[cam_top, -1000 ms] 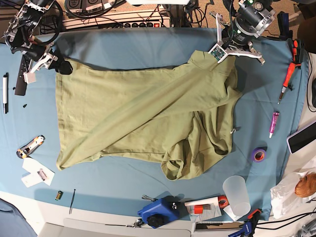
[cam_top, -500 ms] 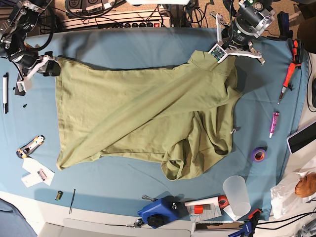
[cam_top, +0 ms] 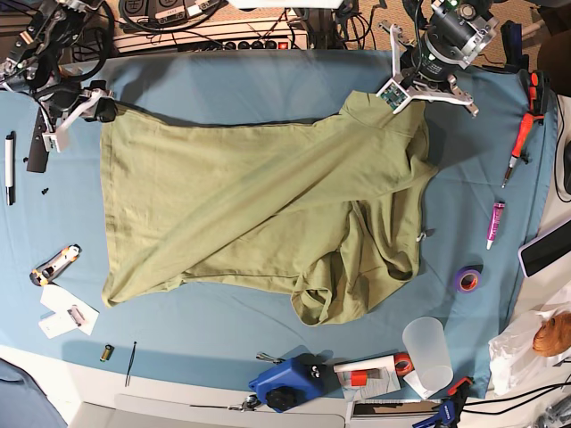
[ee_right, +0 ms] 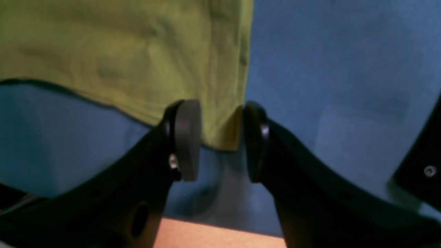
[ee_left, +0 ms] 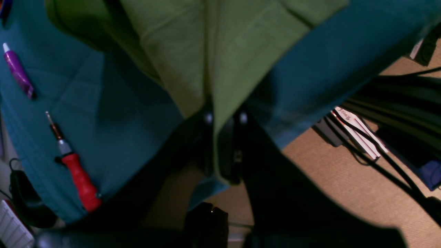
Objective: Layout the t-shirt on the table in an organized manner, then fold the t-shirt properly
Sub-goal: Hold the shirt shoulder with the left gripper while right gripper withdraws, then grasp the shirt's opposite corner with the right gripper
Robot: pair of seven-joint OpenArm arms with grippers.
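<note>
**Observer:** Where is the t-shirt (cam_top: pixel 259 201) just now?

**Robot:** It lies on the table (cam_top: pixel 232 80), olive cloth on blue, half spread. The side toward my right arm is flat, with a straight hem edge. The side toward my left arm is bunched, folded over itself, a diagonal crease running across the body.

**Observer:** And your pincers?

**Robot:** My left gripper (ee_left: pixel 222 137) is clenched on a fold of the shirt at the far corner; the wrist view shows green cloth pinched between the two pads. My right gripper (ee_right: pixel 220 137) stands released, jaws apart, with the shirt's corner lying in the gap between them. One pad is beside the hem, but nothing is squeezed, as far as I can tell.

**Observer:** What does the coming move turn on?

**Robot:** The shirt's long axis runs from one gripper to the other, along the far edge of the table. Both of my arms sit at that far edge, one at each end. The right is nearest the flat corner, the left nearest the rumpled part. I judge the right must close on its corner before the two can pull apart and draw the cloth taut along that axis.
</note>
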